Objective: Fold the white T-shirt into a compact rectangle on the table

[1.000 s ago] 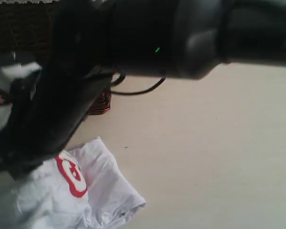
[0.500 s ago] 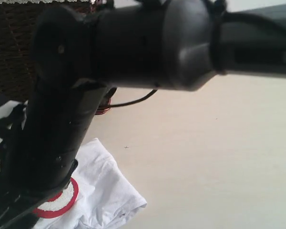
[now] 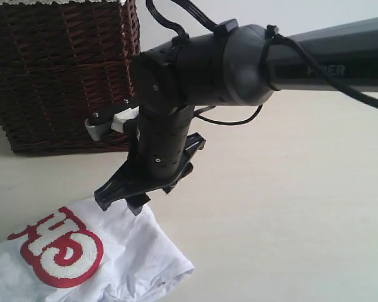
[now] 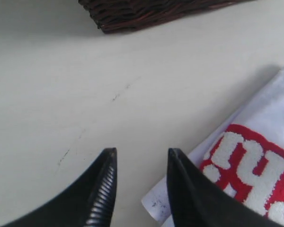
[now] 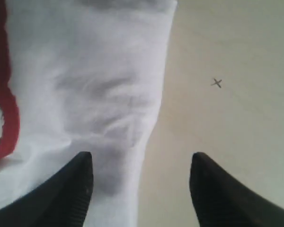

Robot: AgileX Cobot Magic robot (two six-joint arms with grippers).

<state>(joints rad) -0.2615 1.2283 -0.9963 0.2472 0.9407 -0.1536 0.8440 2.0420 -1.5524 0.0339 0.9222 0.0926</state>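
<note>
The white T-shirt (image 3: 142,248) is soft, matt cloth, lightly creased. Its letters (image 3: 66,251) are fuzzy pile inside a red band. The table (image 3: 290,220) is smooth and matt. The wicker basket (image 3: 57,69) is rough woven cane with a slight gloss. The left gripper (image 4: 141,156) has black fingers (image 4: 102,203) with ribbed inner faces.

Pale lettering (image 3: 327,70) is carried on the dark tube of the right arm (image 3: 359,56); only a final "ER" is made out with any certainty. Fuzzy white letters (image 3: 63,248) banded in red are borne on the white T-shirt (image 3: 135,248), but no word is legible. A small cross-shaped mark (image 5: 217,83) is seen on the table (image 5: 236,142).
</note>
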